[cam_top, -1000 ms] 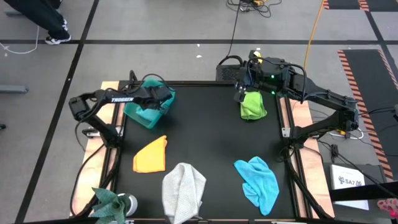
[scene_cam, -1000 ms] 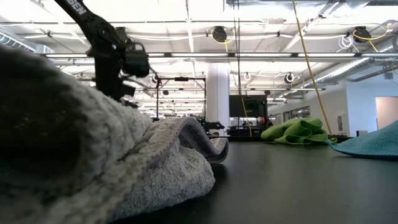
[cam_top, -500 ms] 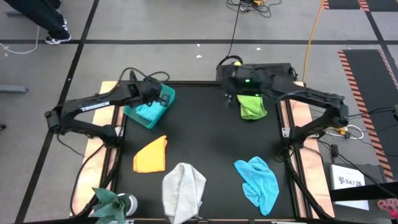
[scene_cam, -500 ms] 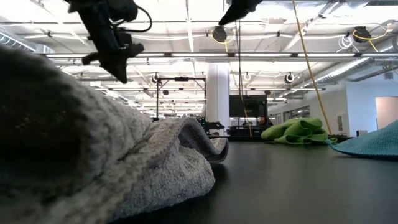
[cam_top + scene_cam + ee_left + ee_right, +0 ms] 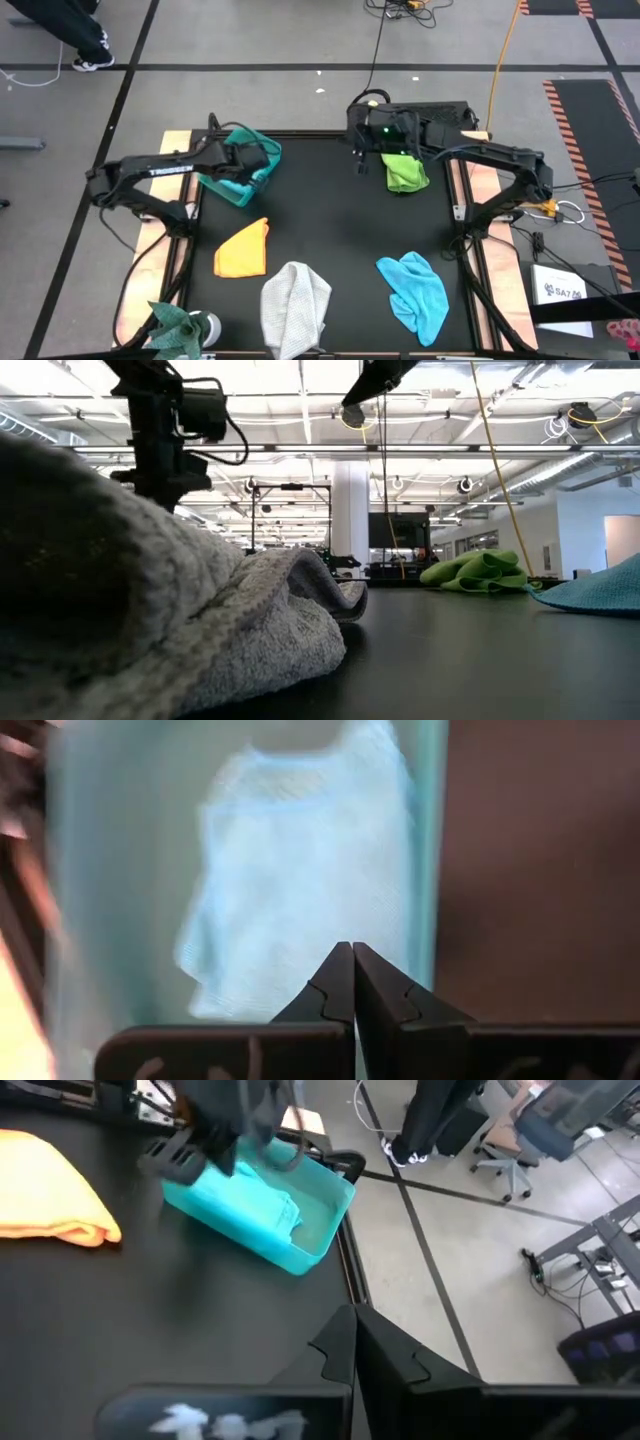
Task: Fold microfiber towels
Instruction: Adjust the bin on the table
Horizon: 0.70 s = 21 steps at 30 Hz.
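Four microfiber towels lie on the black table: orange-yellow (image 5: 243, 250), light grey (image 5: 296, 305), light blue (image 5: 415, 290), and a folded lime green one (image 5: 405, 172) at the far right. A teal towel (image 5: 300, 870) lies folded inside the teal bin (image 5: 222, 188) at the far left. My left gripper (image 5: 352, 982) hangs shut above that bin (image 5: 258, 165) with nothing between its fingers. My right gripper (image 5: 352, 1345) is shut and raised to the left of the lime green towel (image 5: 358, 165), holding nothing.
A dark green cloth-like thing (image 5: 175, 322) sits off the table's near left corner. In the low view the grey towel (image 5: 150, 610) fills the foreground. A person's legs (image 5: 430, 1120) and office chairs stand beyond the table's far left edge. Bare black table lies at the centre.
My left gripper has risen out of the teal bin, leaving the folded teal towel inside. My right gripper has come down from higher above the table and gone toward the table's left, tipping more level; the green towel stays where it was.
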{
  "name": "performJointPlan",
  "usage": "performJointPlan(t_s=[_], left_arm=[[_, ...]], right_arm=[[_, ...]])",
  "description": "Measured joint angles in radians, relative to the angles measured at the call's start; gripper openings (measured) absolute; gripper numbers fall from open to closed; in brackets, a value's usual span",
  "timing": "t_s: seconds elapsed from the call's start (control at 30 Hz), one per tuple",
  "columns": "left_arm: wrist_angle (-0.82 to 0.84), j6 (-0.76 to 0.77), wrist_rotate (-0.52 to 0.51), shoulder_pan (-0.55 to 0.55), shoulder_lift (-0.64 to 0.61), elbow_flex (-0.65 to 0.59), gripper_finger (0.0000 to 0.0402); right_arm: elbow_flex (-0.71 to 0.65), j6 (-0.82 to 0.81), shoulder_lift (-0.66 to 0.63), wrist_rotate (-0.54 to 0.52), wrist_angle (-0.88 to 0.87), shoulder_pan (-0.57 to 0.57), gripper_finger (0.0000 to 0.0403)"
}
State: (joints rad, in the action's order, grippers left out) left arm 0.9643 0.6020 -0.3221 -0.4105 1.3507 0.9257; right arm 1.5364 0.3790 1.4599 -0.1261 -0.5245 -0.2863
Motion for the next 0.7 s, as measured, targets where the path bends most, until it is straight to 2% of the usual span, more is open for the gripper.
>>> performJointPlan(t_s=[0.2,0.43,0.7], left_arm=[[0.079,0.001,0.034,0.074,0.082,0.000,0.0000],[0.165,0.012,0.046,0.135,0.105,0.000,0.0000],[0.118,0.066,0.109,0.193,0.105,0.000,0.0000]], right_arm=[[0.000,-0.001,-0.045,-0.002,0.001,0.000,0.0000],[0.000,-0.012,-0.083,-0.003,-0.001,-0.001,0.0000],[0.000,-0.011,-0.094,-0.003,-0.011,-0.002,0.0000]])
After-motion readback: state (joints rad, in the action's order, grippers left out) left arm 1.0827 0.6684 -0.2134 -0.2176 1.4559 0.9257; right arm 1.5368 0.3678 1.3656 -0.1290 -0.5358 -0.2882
